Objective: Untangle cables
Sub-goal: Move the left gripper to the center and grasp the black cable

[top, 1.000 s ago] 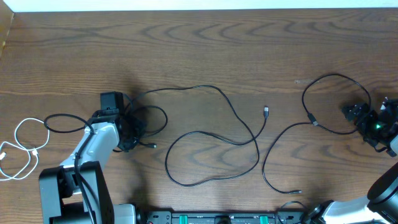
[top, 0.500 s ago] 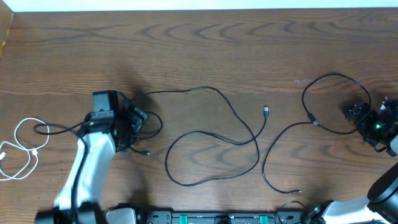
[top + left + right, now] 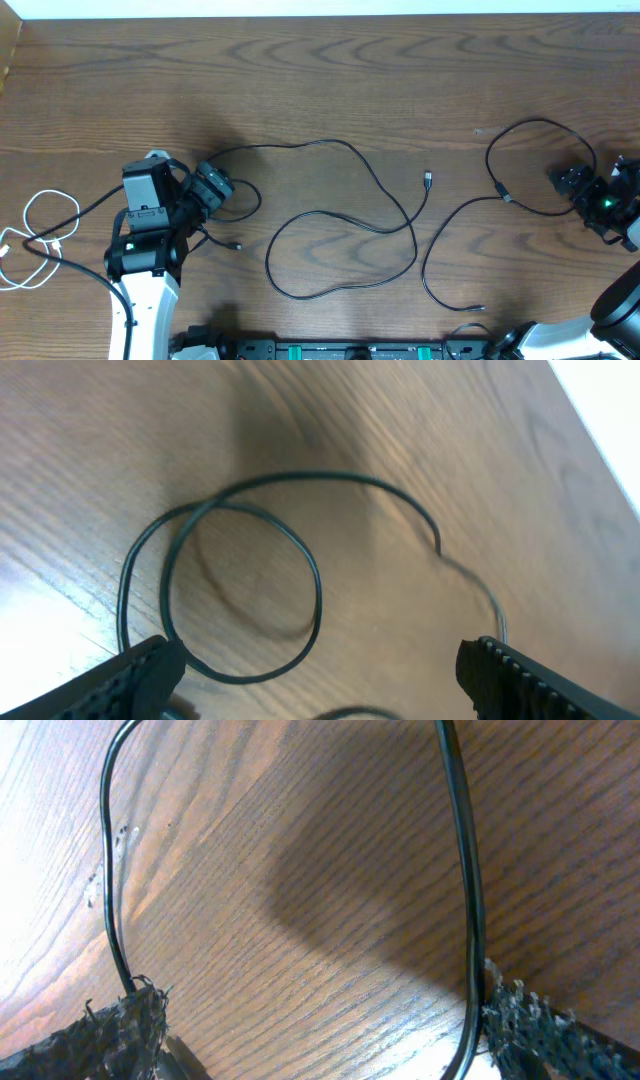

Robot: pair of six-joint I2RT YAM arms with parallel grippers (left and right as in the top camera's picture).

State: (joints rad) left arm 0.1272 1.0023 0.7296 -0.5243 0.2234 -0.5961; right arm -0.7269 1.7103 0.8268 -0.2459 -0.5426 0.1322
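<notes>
Several thin cables lie on the wooden table (image 3: 320,80). A long black cable (image 3: 340,141) snakes across the middle. Another black cable (image 3: 426,262) curves on the right, up to my right gripper (image 3: 570,182). A white cable (image 3: 48,193) sits at the far left. My left gripper (image 3: 213,185) hangs open over a small black cable coil (image 3: 318,590), with nothing between its fingers (image 3: 135,678). In the right wrist view the right gripper (image 3: 325,1040) is open, and a black cable (image 3: 462,870) runs just inside its right finger (image 3: 540,1035).
The table's far edge (image 3: 320,15) meets a white strip at the top. The arms' base rail (image 3: 350,350) runs along the near edge. A small black plug (image 3: 237,245) lies just right of the left arm (image 3: 145,260).
My left gripper has opened and let go of the black cable. The left arm has drawn back to the left and lifted. The right arm has not moved.
</notes>
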